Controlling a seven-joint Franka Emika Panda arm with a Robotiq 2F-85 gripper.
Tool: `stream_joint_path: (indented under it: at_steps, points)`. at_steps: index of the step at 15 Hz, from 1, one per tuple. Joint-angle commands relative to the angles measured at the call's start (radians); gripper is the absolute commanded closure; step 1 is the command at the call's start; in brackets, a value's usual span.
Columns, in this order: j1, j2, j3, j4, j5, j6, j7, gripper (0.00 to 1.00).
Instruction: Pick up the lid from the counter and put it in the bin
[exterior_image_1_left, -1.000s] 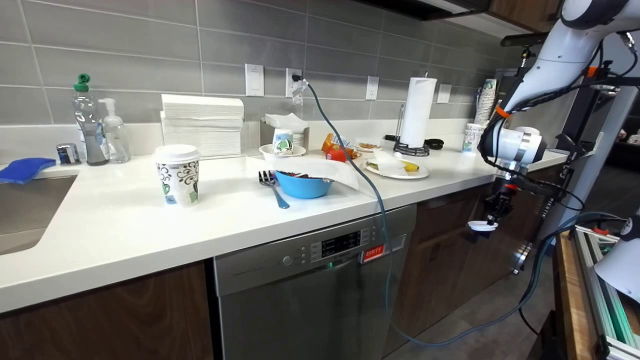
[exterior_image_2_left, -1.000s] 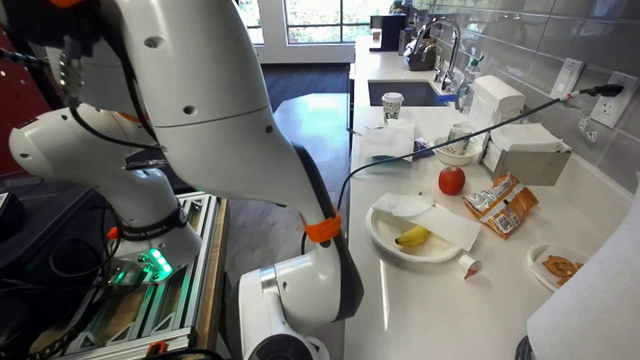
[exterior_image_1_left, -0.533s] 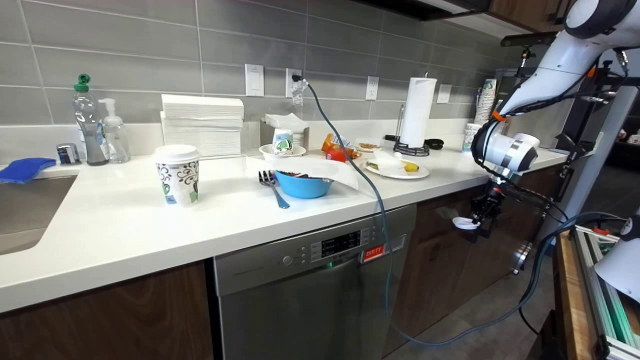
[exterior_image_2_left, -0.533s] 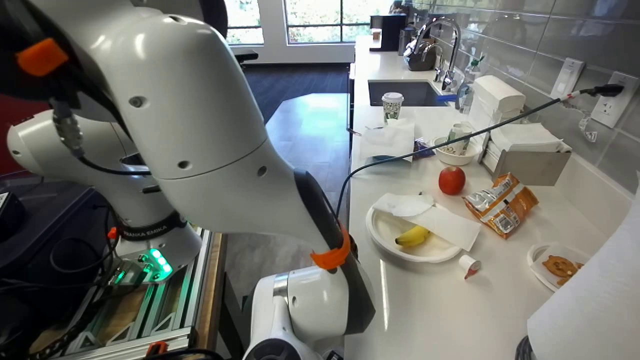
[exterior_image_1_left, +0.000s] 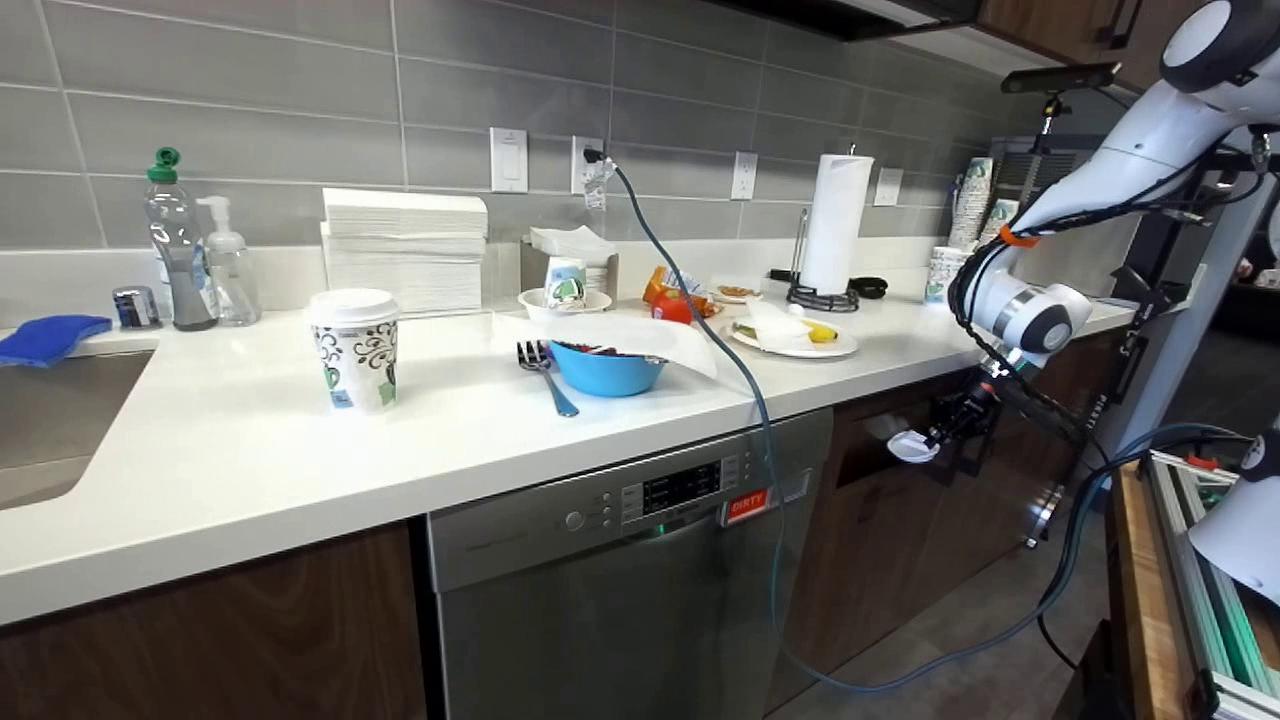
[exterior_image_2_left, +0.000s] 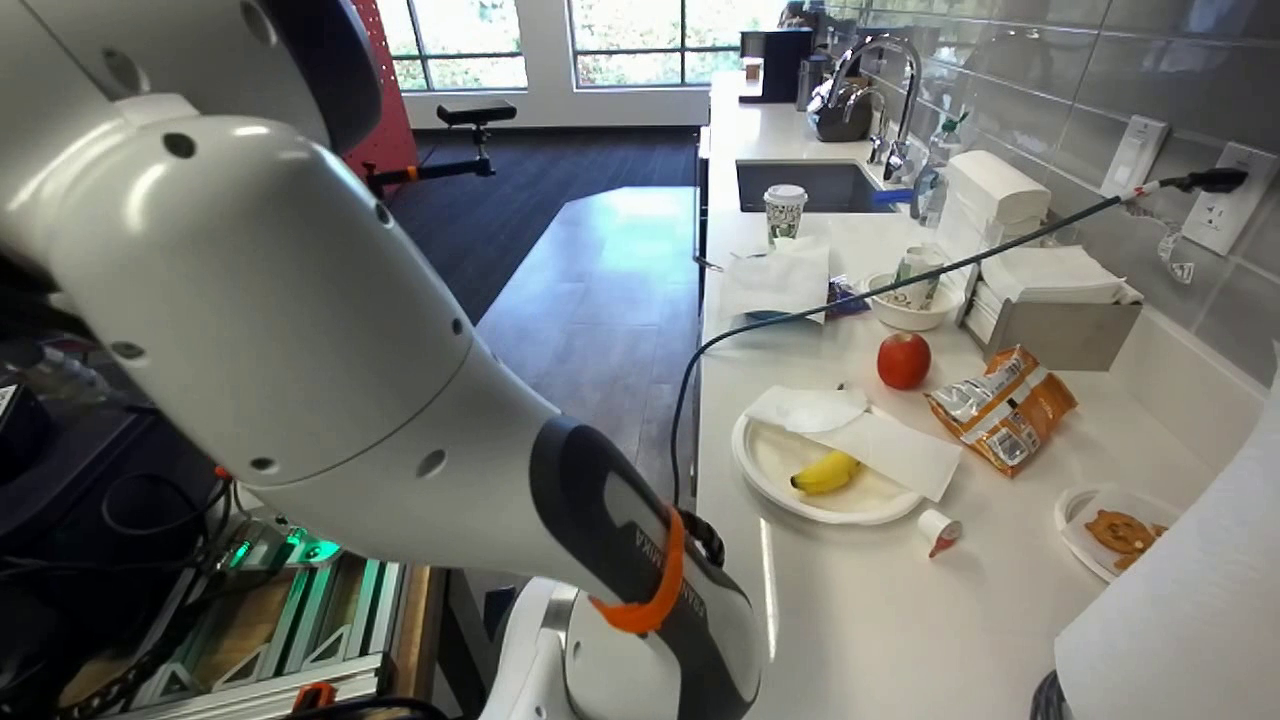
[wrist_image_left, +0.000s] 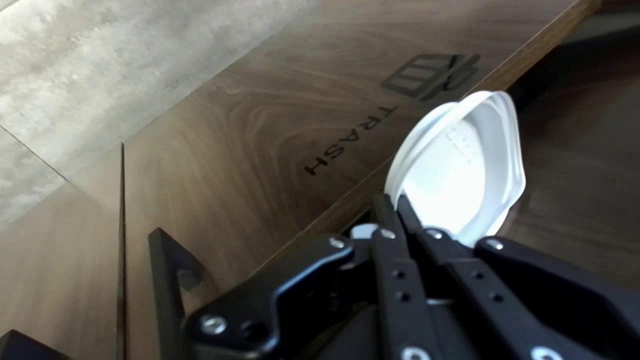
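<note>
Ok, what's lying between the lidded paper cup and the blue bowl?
In an exterior view, a fork lies there, right beside the blue bowl; one end of the white napkin draped over the bowl also reaches into that stretch.

My wrist view: white lid (wrist_image_left: 445, 185) at 3 o'clock, black gripper (wrist_image_left: 393, 200), brown wood-grain drawer front (wrist_image_left: 265, 140) at 10, dark TRASH lettering (wrist_image_left: 351, 136) at 1. In an exterior view I get a white cup (exterior_image_1_left: 357, 355) with dark swirls and green leaf at 9, plain blue bowl (exterior_image_1_left: 610, 376). In an exterior view I log red apple (exterior_image_2_left: 903, 362) and orange-and-silver bag (exterior_image_2_left: 1005, 408) at 3, yellow banana (exterior_image_2_left: 826, 472) at 4.
</note>
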Motion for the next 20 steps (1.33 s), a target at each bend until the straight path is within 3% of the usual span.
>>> stream_joint_path:
  at_steps: [1, 5, 9, 12, 13, 18, 20]
  points:
    - [-0.109, 0.084, 0.139, 0.089, 0.101, 0.027, -0.166, 0.99]
    - [-0.220, 0.157, 0.266, 0.121, 0.194, 0.081, -0.317, 0.99]
    - [-0.264, 0.190, 0.317, 0.121, 0.290, 0.144, -0.293, 0.99]
    - [-0.277, 0.193, 0.336, 0.110, 0.343, 0.146, -0.256, 0.99]
    - [-0.265, 0.155, 0.256, 0.026, 0.270, 0.138, -0.294, 0.97]
    - [-0.277, 0.162, 0.264, 0.026, 0.292, 0.138, -0.292, 0.97]
    - [-0.301, 0.216, 0.327, 0.082, 0.377, 0.210, -0.346, 0.99]
